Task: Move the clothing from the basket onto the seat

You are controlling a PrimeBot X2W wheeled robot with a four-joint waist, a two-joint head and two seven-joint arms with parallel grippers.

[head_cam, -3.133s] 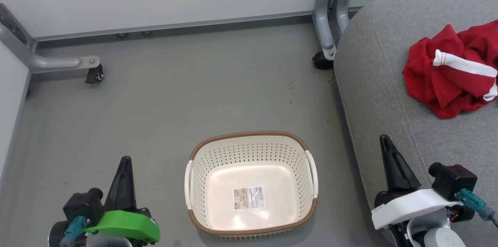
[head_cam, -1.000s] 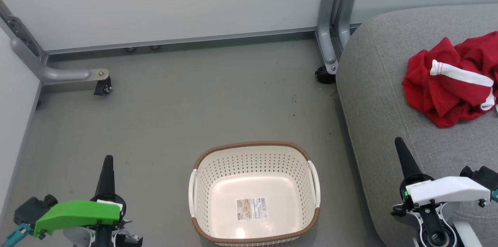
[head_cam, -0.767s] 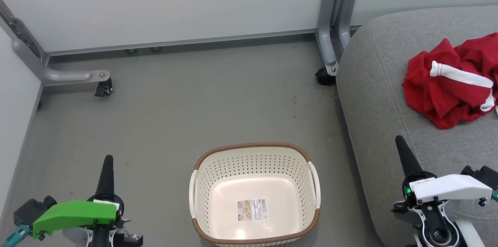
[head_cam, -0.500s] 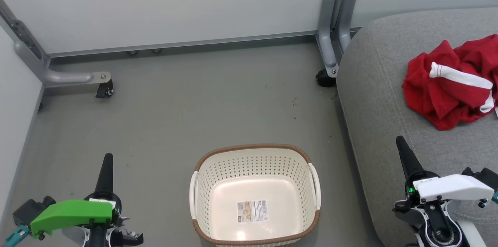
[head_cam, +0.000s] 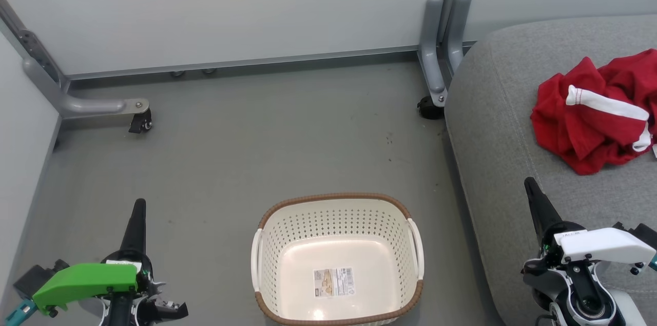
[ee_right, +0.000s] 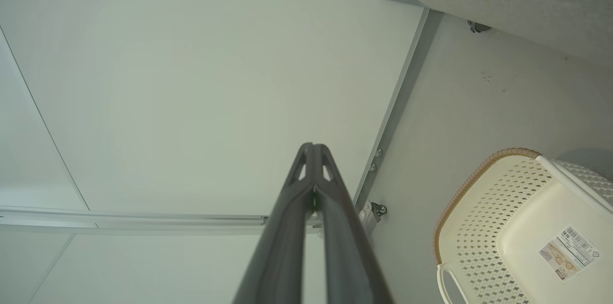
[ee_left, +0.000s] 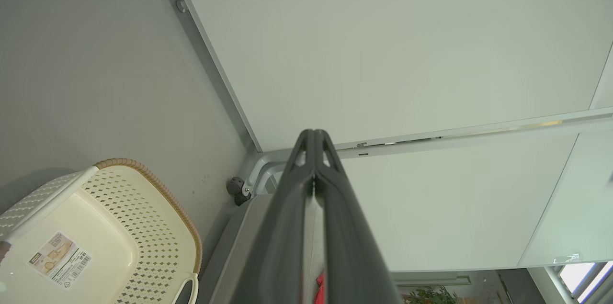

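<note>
Head view: the cream perforated basket (head_cam: 333, 196) stands on the grey floor (head_cam: 256, 151) with a paper label (head_cam: 333, 282) on its bottom. The red garment (head_cam: 590, 120) with white bands lies crumpled on the light grey seat cushion (head_cam: 503, 126), to the basket's right and beyond it. The left gripper (head_cam: 137, 213), left of the basket, and the right gripper (head_cam: 531, 190), right of it at the cushion's edge, each have their fingers pressed together.

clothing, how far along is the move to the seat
Done: the red clothing lies crumpled on the grey seat, and the basket on the floor has no fabric in it. In hand: nothing; the left gripper and right gripper are shut and empty. Left: apparently nothing.
</note>
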